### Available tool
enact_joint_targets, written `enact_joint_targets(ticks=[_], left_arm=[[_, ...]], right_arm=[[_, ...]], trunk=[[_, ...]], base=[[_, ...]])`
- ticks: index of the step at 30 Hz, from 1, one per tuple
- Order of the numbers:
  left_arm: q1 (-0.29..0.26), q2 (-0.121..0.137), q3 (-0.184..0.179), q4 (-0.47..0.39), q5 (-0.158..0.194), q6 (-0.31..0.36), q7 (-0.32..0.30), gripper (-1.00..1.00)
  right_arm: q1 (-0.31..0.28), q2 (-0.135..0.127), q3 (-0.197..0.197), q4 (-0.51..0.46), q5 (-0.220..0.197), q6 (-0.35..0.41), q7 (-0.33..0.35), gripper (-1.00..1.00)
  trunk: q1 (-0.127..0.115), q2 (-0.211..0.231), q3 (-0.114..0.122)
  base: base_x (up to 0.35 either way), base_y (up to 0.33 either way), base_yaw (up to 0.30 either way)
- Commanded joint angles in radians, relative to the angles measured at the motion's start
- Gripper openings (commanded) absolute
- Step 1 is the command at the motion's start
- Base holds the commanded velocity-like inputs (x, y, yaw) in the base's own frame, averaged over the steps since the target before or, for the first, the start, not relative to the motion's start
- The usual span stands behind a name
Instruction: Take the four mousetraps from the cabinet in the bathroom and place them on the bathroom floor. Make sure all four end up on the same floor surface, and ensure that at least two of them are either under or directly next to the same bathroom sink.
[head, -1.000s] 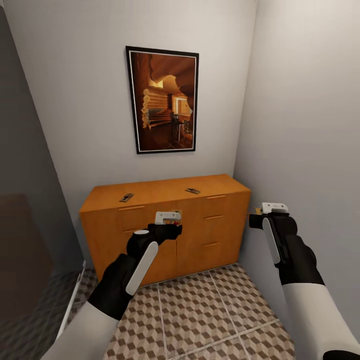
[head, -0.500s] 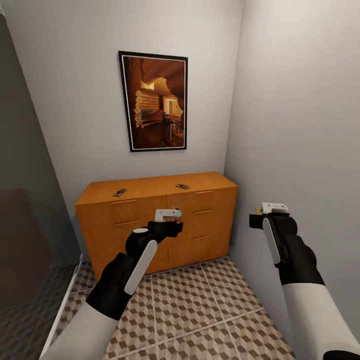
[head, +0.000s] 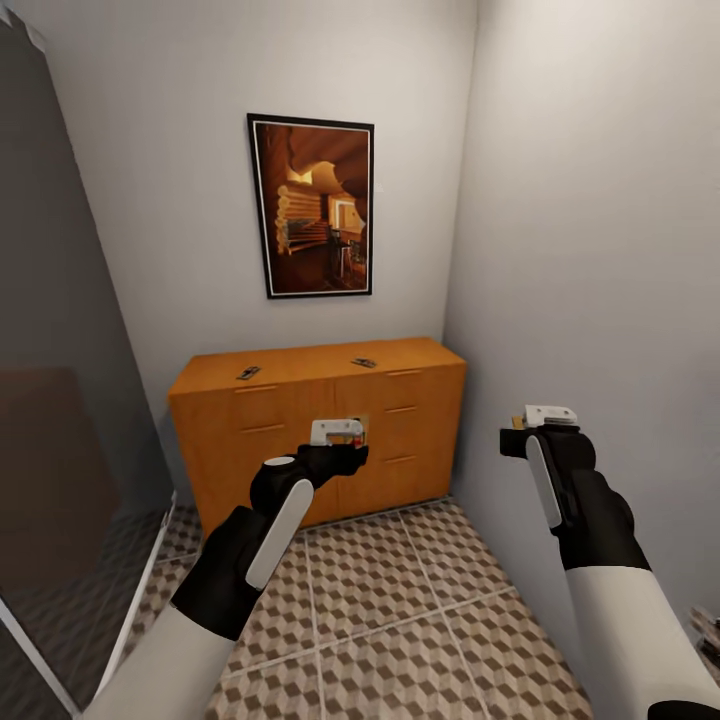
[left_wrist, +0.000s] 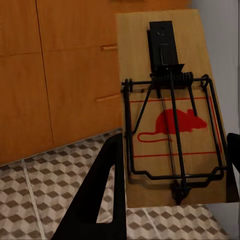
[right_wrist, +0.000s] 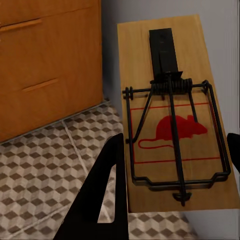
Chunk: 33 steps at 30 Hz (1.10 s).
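Left gripper (left_wrist: 172, 165): clamped on a mousetrap (left_wrist: 167, 107)
Right gripper (right_wrist: 172, 165): clamped on another mousetrap (right_wrist: 172, 112)
Cabinet (head: 300, 440): two mousetraps on top (head: 248, 373) (head: 364, 362)

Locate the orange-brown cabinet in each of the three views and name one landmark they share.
Head view: the cabinet stands against the back wall, centre, behind the left gripper.
Left wrist view: its drawer fronts lie behind the held mousetrap.
Right wrist view: its corner lies beside the other held mousetrap.
Shared landmark: the cube-patterned floor.
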Motion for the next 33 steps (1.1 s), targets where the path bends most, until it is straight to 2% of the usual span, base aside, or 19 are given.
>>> enact_joint_targets(ticks=[1, 4, 8, 10, 12, 13, 14, 15, 16, 18, 20, 21, 22, 23, 26, 29, 32, 33], left_arm=[[-0.001, 0.0, -0.001, -0.001, 0.01, 0.003, 0.011, -1.0], [-0.001, 0.0, -0.001, -0.001, 0.01, 0.003, 0.011, -1.0], [-0.001, 0.003, 0.001, 0.026, 0.01, 0.001, 0.014, -1.0], [-0.001, 0.004, 0.005, 0.062, 0.009, -0.003, 0.017, -1.0], [-0.001, 0.005, 0.009, 0.113, 0.007, -0.009, 0.018, -1.0], [-0.001, 0.007, 0.011, 0.132, 0.005, -0.011, 0.018, -1.0], [-0.001, 0.009, 0.015, 0.169, 0.003, -0.017, 0.019, -1.0], [-0.001, 0.011, 0.017, 0.186, 0.002, -0.021, 0.019, -1.0], [-0.001, 0.019, 0.02, 0.228, 0.0, -0.041, 0.018, -1.0], [-0.001, 0.045, 0.022, 0.265, 0.004, -0.073, 0.013, -1.0], [-0.001, 0.077, 0.023, 0.297, 0.009, -0.095, 0.009, -1.0], [-0.001, 0.095, 0.022, 0.322, 0.012, -0.103, 0.007, -1.0], [-0.001, 0.115, 0.022, 0.394, 0.016, -0.128, 0.004, -1.0], [-0.001, 0.124, 0.023, 0.456, 0.018, -0.16, 0.002, -1.0], [-0.001, 0.132, 0.023, 0.588, 0.019, -0.24, -0.009, -1.0], [-0.001, 0.133, 0.023, 0.726, 0.017, -0.319, -0.059, -1.0], [-0.001, 0.132, 0.023, 0.756, 0.017, -0.338, -0.102, -1.0], [-0.001, 0.127, 0.023, 0.766, 0.017, -0.345, -0.124, -1.0]], right_arm=[[-0.001, 0.0, 0.0, -0.001, -0.005, 0.004, -0.004, -1.0], [-0.001, 0.002, 0.001, 0.0, -0.006, 0.004, -0.004, -1.0], [-0.001, 0.008, 0.002, 0.082, -0.01, -0.024, -0.001, -1.0], [-0.001, 0.01, 0.004, 0.152, -0.009, -0.07, -0.001, -1.0], [0.0, 0.022, 0.023, 0.246, -0.008, -0.148, -0.002, -1.0], [0.0, 0.029, 0.036, 0.282, -0.007, -0.181, -0.002, -1.0], [0.0, 0.046, 0.07, 0.359, -0.005, -0.253, -0.006, -1.0], [-0.001, 0.056, 0.091, 0.398, -0.004, -0.292, -0.008, -1.0], [-0.001, 0.086, 0.154, 0.503, -0.004, -0.398, -0.013, -1.0], [-0.001, 0.118, 0.211, 0.6, -0.005, -0.495, -0.018, -1.0], [-0.001, 0.134, 0.235, 0.648, -0.007, -0.542, -0.019, -1.0], [-0.001, 0.138, 0.24, 0.66, -0.009, -0.555, -0.019, -1.0], [-0.001, 0.141, 0.246, 0.672, -0.012, -0.569, -0.018, -1.0], [-0.001, 0.143, 0.249, 0.678, -0.015, -0.579, -0.017, -1.0], [-0.001, 0.146, 0.251, 0.703, -0.018, -0.6, -0.014, -1.0], [-0.001, 0.148, 0.252, 0.801, -0.021, -0.633, -0.011, -1.0], [-0.001, 0.147, 0.251, 0.876, -0.022, -0.674, -0.01, -1.0], [-0.001, 0.145, 0.25, 0.929, -0.024, -0.709, -0.01, -1.0]], trunk=[[-0.001, -0.001, -0.001], [-0.001, -0.001, -0.001], [-0.001, -0.001, -0.001], [-0.001, -0.001, -0.001], [-0.001, -0.001, -0.001], [-0.001, -0.001, -0.001], [-0.001, -0.001, -0.001], [-0.001, -0.001, -0.001], [-0.001, -0.001, -0.001], [-0.001, -0.001, -0.001], [-0.001, -0.001, -0.001], [-0.001, -0.001, -0.001], [-0.001, -0.001, -0.001], [-0.001, -0.001, -0.001], [-0.001, -0.001, -0.001], [-0.001, -0.001, -0.001], [-0.001, -0.001, -0.001], [-0.001, -0.001, -0.001]], base=[[-0.344, 0.0, 0.0], [-0.344, 0.0, 0.0], [-0.345, 0.0, 0.0], [-0.345, 0.0, 0.0], [-0.345, 0.0, 0.0], [-0.344, 0.0, 0.0], [-0.345, 0.0, 0.0], [-0.345, 0.0, 0.0], [-0.345, 0.0, 0.0], [-0.345, 0.0, 0.0], [-0.345, 0.0, 0.0], [-0.345, 0.0, 0.0], [-0.345, 0.0, 0.0], [-0.345, 0.0, 0.0], [-0.346, 0.0, 0.0], [-0.346, 0.0, 0.0], [-0.346, 0.0, 0.0], [-0.346, 0.0, 0.0]])
